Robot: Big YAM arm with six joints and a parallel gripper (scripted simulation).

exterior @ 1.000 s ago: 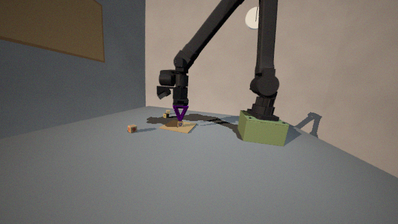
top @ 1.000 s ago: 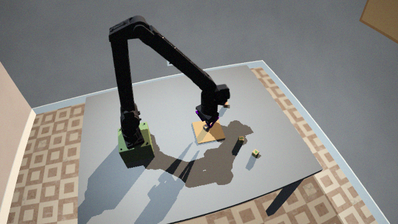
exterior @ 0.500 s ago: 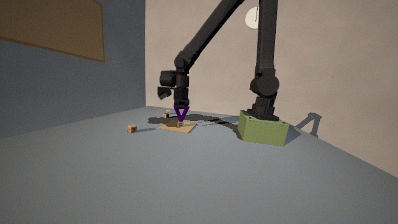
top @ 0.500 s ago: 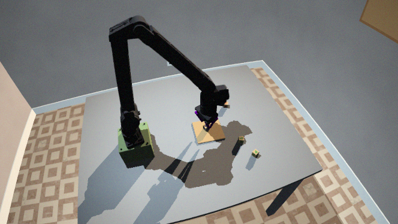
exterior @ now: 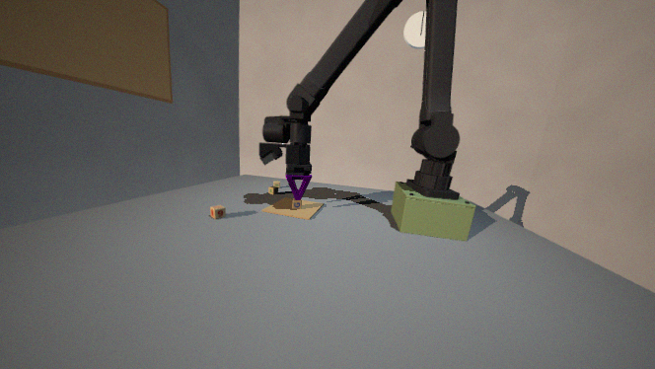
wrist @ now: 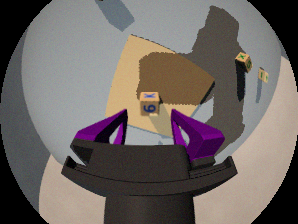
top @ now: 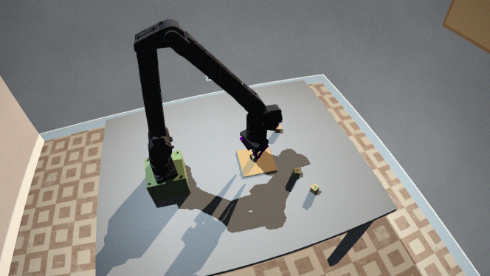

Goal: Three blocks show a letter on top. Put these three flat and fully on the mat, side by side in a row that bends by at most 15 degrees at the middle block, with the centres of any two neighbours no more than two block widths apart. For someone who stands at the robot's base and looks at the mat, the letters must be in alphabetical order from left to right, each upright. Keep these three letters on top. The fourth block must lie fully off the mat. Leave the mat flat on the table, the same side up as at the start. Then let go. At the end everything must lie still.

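Note:
A tan mat (top: 266, 167) (exterior: 310, 211) (wrist: 127, 79) lies flat near the middle of the grey table (top: 206, 122). A block with a blue letter (exterior: 297, 204) (wrist: 149, 102) sits on the mat. My gripper (top: 255, 156) (exterior: 298, 198) (wrist: 149, 113) points straight down over it, and its purple fingers are open on either side of the block. A block with a red mark (top: 279, 129) (exterior: 217, 211) lies off the mat on the far side. Two blocks with green marks (top: 297, 170) (top: 314, 189) (exterior: 271, 190) (wrist: 244, 60) (wrist: 262, 75) lie off the mat to the right.
The arm's green base (top: 167, 181) (exterior: 434, 217) stands on the table left of the mat. The arm casts a wide dark shadow (top: 258, 207) over the table in front of the mat. The table's front right edge is near the two green-marked blocks.

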